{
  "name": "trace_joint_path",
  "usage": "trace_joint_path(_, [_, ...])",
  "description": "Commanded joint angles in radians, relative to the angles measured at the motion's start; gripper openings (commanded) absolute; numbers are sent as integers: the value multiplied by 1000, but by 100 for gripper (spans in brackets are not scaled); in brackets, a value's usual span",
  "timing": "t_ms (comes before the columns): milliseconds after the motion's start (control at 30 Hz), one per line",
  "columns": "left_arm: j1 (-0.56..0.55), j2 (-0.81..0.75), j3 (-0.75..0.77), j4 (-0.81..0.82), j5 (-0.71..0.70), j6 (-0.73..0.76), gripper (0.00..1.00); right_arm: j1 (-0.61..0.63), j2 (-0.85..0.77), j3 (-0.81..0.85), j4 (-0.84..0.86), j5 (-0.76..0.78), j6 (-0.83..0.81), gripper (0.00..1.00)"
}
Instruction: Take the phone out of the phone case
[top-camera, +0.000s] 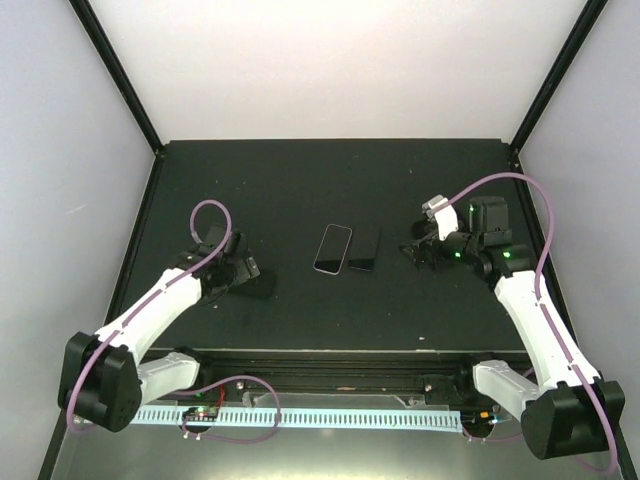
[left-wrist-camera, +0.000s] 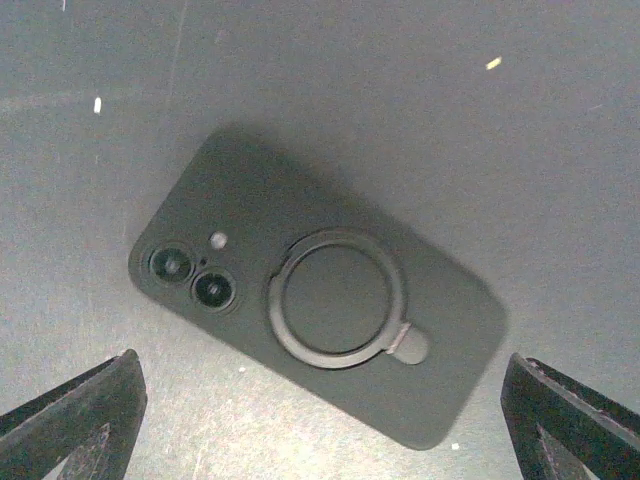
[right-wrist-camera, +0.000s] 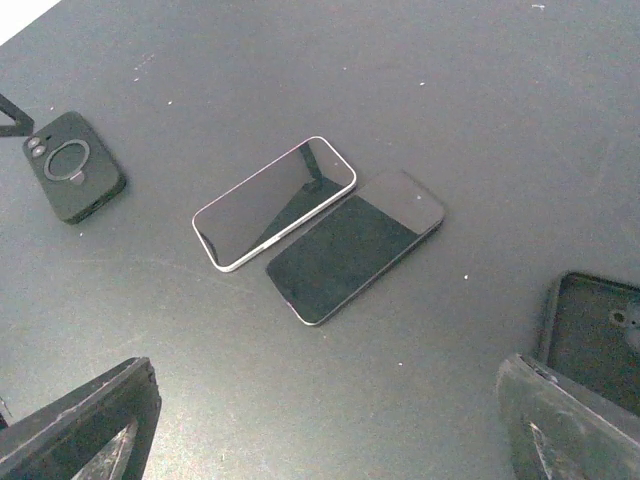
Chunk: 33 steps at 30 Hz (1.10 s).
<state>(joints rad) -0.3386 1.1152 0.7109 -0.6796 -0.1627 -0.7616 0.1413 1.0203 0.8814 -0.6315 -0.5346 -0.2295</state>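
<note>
Two phones (right-wrist-camera: 275, 203) side by side; ringed case (left-wrist-camera: 318, 310) beneath spread left gripper (left-wrist-camera: 320, 362); right gripper (right-wrist-camera: 325, 365) spread, short of phones.

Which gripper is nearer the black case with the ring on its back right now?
Left. The left gripper hangs open directly above the ring case; the right gripper sits across the table, beyond the two phones.

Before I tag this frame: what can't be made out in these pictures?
1. Ringed case: the left wrist view shows only its back, and it is too small in the top view. Whether a phone sits inside cannot be told.
2. Open case: in the right wrist view it is cut off by the right edge and partly covered by a finger of the right gripper.
</note>
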Motion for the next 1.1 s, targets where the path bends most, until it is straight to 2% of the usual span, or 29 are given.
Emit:
trace_joint_path(0, [30,51,-29,36,98,-125,99,0,27,32,6,-53,-34,92])
trace_joint_path(300, [45,158,-83,150,153,-170,99,0,-8,35,-7,-63,-46,92])
trace_joint_path(467, [50,291,-44,222,205,-139,99,0,-23,30,-8,-71,-50,92])
trace_joint_path(633, [52,380,9,297,196,-78,99,0,-27,31,-10,-66,-55,92])
trace_joint_path(800, [52,498,142,252,167,4,99,-2,-25,30,-9,-65,-56,92])
trace_joint_path(1067, [42,583,247,185,137,60,99,-2,-13,34,-15,-63,-61,92])
